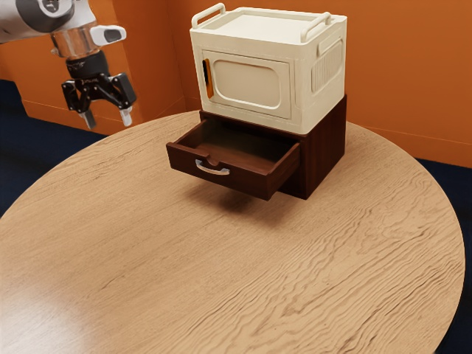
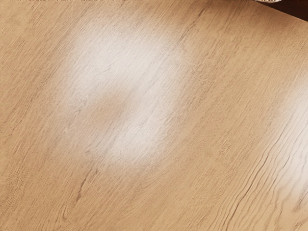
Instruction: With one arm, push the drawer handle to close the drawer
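My gripper (image 1: 106, 120) hangs at the exterior view's upper left, its two fingers apart with nothing between them. It is well apart from the dark brown drawer (image 1: 234, 159), which stands pulled out of its wooden cabinet (image 1: 324, 151). A curved silver handle (image 1: 212, 169) is fixed to the drawer's front. The inside of the drawer is partly in shadow. In the wrist view, a dark corner of the drawer (image 2: 297, 9) appears, with a sliver of the handle (image 2: 267, 1) beside it.
A cream box (image 1: 251, 81) with a small door and top rails rests on the cabinet. Both stand near the edge of the round wooden table (image 1: 221, 280). Orange walls (image 1: 413, 81) rise behind.
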### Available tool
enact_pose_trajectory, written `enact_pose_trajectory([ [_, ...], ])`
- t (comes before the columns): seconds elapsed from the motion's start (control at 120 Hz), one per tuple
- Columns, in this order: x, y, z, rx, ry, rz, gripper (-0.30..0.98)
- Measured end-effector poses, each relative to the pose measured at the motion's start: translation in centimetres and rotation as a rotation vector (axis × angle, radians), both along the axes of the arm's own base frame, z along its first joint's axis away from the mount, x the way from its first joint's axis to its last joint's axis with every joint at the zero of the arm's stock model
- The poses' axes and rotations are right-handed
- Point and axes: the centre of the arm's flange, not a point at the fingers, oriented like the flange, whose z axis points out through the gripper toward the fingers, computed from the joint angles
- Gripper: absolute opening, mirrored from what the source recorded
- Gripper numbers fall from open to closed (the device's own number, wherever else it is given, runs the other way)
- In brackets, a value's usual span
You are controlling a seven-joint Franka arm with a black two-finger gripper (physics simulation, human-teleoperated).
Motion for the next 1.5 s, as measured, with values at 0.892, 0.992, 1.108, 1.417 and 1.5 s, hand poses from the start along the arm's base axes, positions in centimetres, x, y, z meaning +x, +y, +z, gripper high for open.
enact_pose_trajectory([
  [0.892, 3.1, -10.6, -19.7, 0.109, -0.057, -0.291, 0.1],
  [0.992, 5.8, -10.6, -19.6, 0.126, -0.108, -0.298, 0.07],
  [1.108, 8.8, -10.4, -19.3, 0.13, -0.158, -0.29, 0.06],
  [1.417, 14.1, -9.9, -21.4, 0.116, -0.21, -0.261, 0.04],
  [1.5, 15.8, -9.6, -22.0, 0.113, -0.231, -0.252, 0.04],
])
